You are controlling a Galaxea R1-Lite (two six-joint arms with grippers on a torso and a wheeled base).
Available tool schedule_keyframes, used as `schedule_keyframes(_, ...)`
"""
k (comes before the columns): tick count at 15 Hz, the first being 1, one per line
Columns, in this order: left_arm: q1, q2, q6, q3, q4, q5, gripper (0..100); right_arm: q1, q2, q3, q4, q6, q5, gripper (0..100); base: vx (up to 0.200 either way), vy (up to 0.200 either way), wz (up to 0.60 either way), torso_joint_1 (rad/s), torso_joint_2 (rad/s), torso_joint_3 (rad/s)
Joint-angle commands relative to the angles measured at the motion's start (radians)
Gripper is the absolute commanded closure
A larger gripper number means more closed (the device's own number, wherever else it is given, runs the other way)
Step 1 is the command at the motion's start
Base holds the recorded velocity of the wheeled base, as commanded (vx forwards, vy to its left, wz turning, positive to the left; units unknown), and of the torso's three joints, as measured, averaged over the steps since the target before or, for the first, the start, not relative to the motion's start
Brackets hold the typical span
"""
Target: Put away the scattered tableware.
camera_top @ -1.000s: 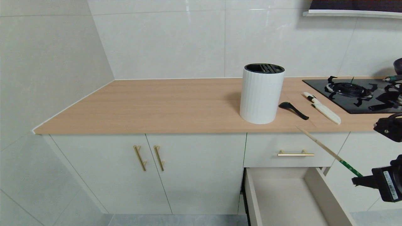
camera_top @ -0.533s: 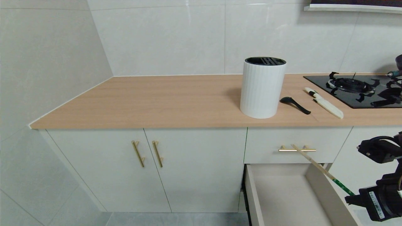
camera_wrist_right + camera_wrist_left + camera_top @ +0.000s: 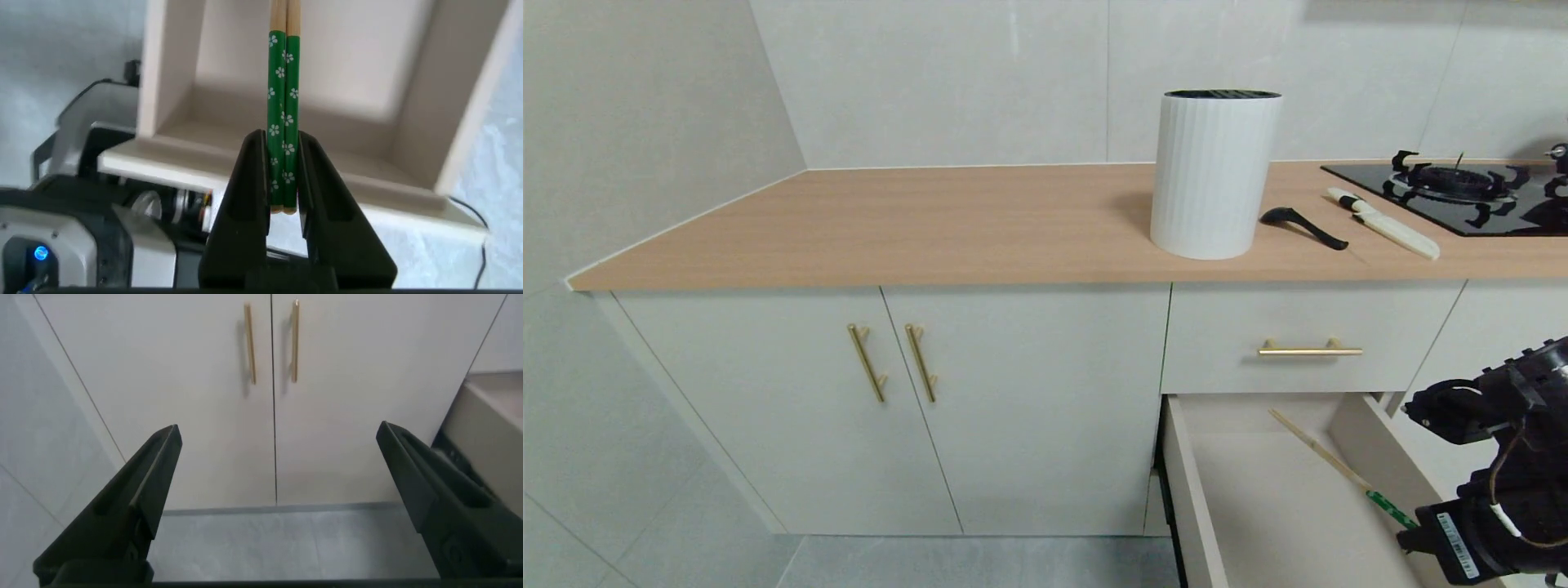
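- Dropped from countertop-edge height a second ago: chopsticks [image 3: 1327, 461], tips now over the open drawer [image 3: 1186, 482]; head view lowered as well.
- Clamped at green ends by right gripper [image 3: 283, 163]; release judged next.
- Left gripper [image 3: 278, 437] spread wide, empty, before cabinet doors [image 3: 270, 400].
- Black spoon [image 3: 1303, 227], white knife [image 3: 1384, 234] unstowed on countertop [image 3: 931, 220].

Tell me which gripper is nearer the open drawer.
Right. The right gripper, jaws shut on the chopsticks, hangs at the front of the drawer, chopsticks pointing into it. The left gripper, jaws open, faces the cabinet doors, with the drawer off to one side.
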Motion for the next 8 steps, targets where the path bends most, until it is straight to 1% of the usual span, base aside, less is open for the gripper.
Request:
schedule_keyframes(1,0.0,0.0,0.0,0.0,-0.001,0.0,0,0.0,0.052,0.018,-0.025,0.0,0.0,100,0.0,0.0,0.0,-0.105,0.47,0.349)
schedule_keyframes(2,0.0,0.0,0.0,0.0,-0.001,0.0,0,0.0,0.075,0.035,-0.062,0.0,-0.001,100,0.0,0.0,0.0,-0.095,0.45,0.354)
schedule_keyframes(6,0.0,0.0,0.0,0.0,0.0,0.0,0,0.0,0.106,0.035,-0.076,0.0,0.0,100,0.0,0.0,0.0,-0.056,0.45,0.388)
schedule_keyframes(8,0.0,0.0,0.0,0.0,-0.001,0.0,0,0.0,0.126,0.035,-0.102,0.001,0.0,100,0.0,0.0,0.0,-0.024,0.23,0.21)
